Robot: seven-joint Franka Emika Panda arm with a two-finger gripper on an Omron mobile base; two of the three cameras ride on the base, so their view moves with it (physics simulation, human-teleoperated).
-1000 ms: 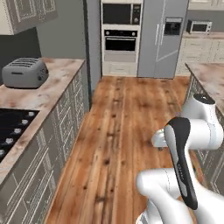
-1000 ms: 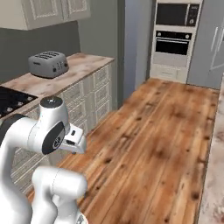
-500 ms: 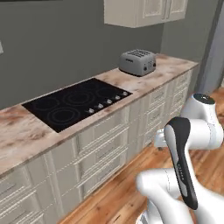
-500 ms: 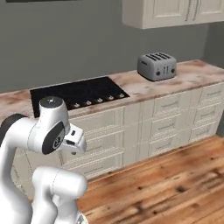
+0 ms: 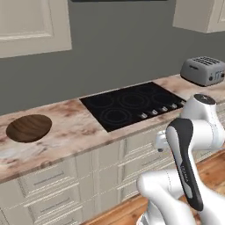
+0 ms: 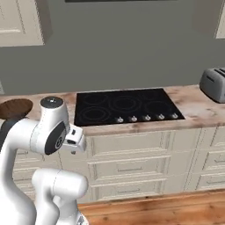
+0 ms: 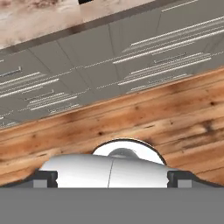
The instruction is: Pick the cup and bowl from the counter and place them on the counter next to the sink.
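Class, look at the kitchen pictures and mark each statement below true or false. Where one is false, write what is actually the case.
1. The bowl sits on the counter to the left of the cooktop. True.
2. The bowl rests on the cooktop. False: it lies on the counter, apart from the cooktop.
3. A toaster stands on the counter to the right of the cooktop. True.
4. The end effector grips the bowl. False: it is open and holds nothing, pointing down at the wooden floor.
5. The toaster is bright red. False: it is grey.
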